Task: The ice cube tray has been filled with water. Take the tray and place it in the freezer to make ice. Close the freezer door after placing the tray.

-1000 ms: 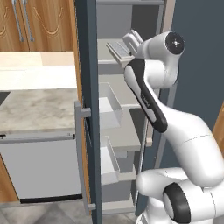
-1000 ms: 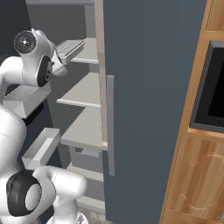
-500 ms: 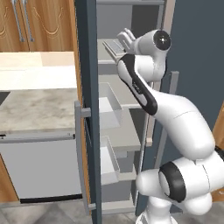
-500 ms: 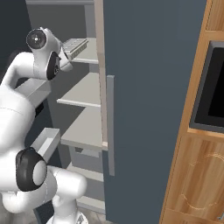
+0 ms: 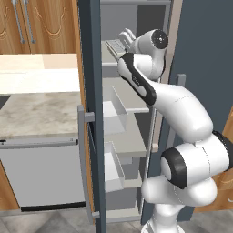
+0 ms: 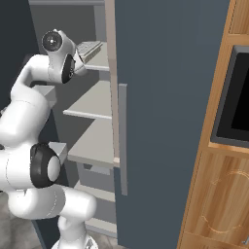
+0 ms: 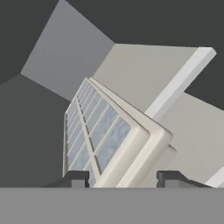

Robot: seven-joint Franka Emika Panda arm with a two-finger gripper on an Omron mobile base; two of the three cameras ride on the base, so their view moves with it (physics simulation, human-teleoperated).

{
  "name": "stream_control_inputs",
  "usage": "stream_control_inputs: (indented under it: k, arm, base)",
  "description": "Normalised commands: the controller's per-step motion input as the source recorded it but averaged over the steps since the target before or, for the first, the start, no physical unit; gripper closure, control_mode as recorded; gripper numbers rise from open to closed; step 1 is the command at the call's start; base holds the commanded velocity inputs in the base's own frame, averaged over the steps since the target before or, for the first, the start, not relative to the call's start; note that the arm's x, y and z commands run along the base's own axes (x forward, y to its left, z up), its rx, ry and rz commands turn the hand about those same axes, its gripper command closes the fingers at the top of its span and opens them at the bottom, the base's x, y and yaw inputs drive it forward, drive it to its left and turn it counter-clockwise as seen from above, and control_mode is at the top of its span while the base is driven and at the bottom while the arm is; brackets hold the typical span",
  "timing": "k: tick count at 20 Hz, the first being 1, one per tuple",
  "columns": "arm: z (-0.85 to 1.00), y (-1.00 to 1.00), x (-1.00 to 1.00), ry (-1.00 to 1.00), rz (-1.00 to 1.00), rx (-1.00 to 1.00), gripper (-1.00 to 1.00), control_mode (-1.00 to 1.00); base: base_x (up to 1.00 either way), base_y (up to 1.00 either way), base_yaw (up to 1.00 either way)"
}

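Observation:
The ice cube tray [image 7: 103,138], pale with a grid of small compartments, sits between my fingertips [image 7: 78,178], tilted over a light grey shelf [image 7: 144,74] inside the freezer [image 5: 132,104]. My gripper [image 7: 123,179] is shut on the tray's near end. From the left base view the tray [image 5: 113,45] is at the upper shelf with the gripper [image 5: 126,38] just behind it. The right base view has the tray [image 6: 89,47] over that same shelf [image 6: 99,62]. The freezer door [image 5: 91,113] stands open on the left, edge on. I cannot tell if the tray touches the shelf.
Two white bins [image 5: 113,113] [image 5: 111,166] hang on the open door's inner side below the tray's level. A silver dishwasher [image 5: 41,173] and a stone counter [image 5: 36,109] lie left of the door. The other fridge door [image 6: 165,121] is closed, next to a wall oven [image 6: 233,97].
My arm has stretched further into the freezer, carrying the tray deeper over the upper shelf. The grip on the tray is unchanged.

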Motion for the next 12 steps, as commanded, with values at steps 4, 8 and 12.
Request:
stream_control_inputs:
  k: [4,8,12]
  arm:
    - [-0.04,0.00,0.52,0.00,0.00,0.00,1.00,-1.00]
    - [-0.17,0.00,0.51,0.00,0.00,-0.01,1.00,-1.00]
    - [-0.28,0.00,0.45,0.01,0.00,-0.02,1.00,-1.00]
  base:
    - [0.00,0.00,0.00]
    - [0.00,0.00,0.00]
    - [0.00,0.00,0.00]
